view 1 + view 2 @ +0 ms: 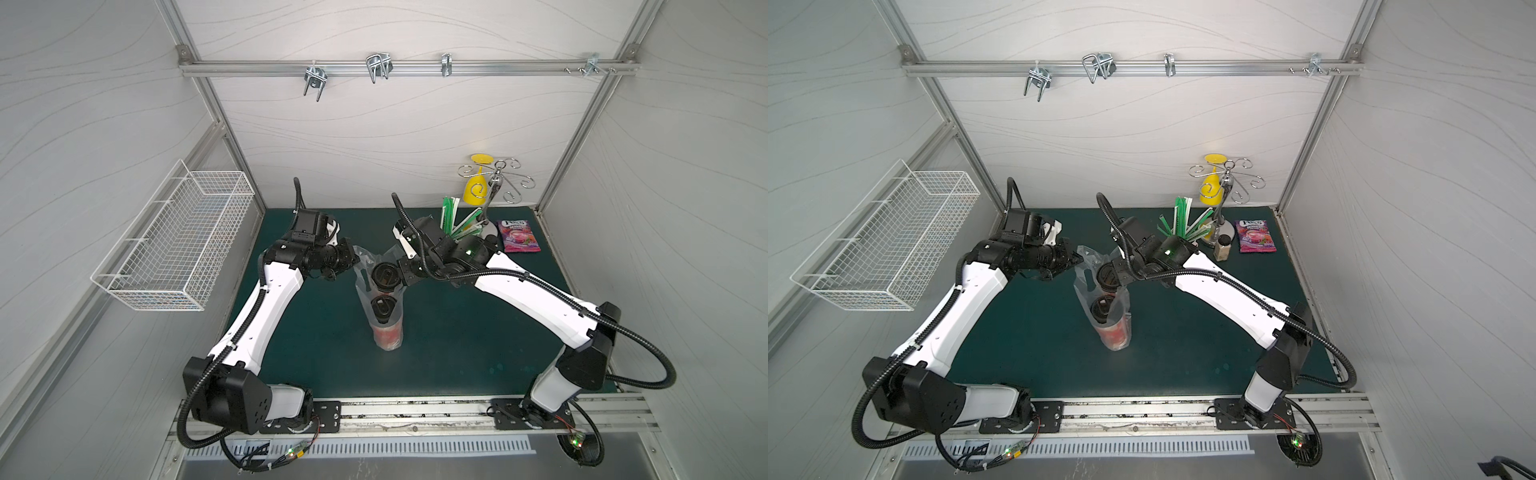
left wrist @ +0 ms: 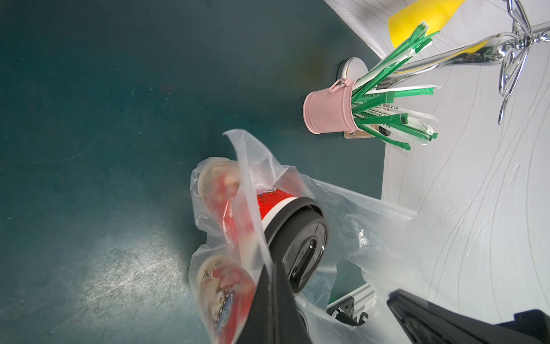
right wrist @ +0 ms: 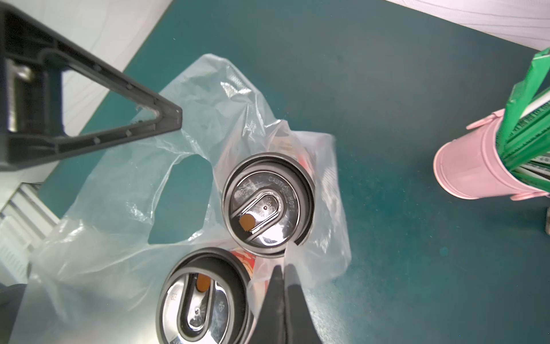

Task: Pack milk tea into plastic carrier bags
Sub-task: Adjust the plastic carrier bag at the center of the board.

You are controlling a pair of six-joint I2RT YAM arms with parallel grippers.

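I found my left gripper and right gripper clenched on opposite rims of the carrier bag — the far milk tea cup and near milk tea cup stood upright inside it, below and roughly between them — equally near either arm.

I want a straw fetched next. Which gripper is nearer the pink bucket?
Right. The right gripper pinches the bag's edge on the bucket's side of the cups; the left gripper pinches the opposite edge, beyond the cups.

bag — thin crinkled clear plastic | lids — glossy plastic | tabletop: matt
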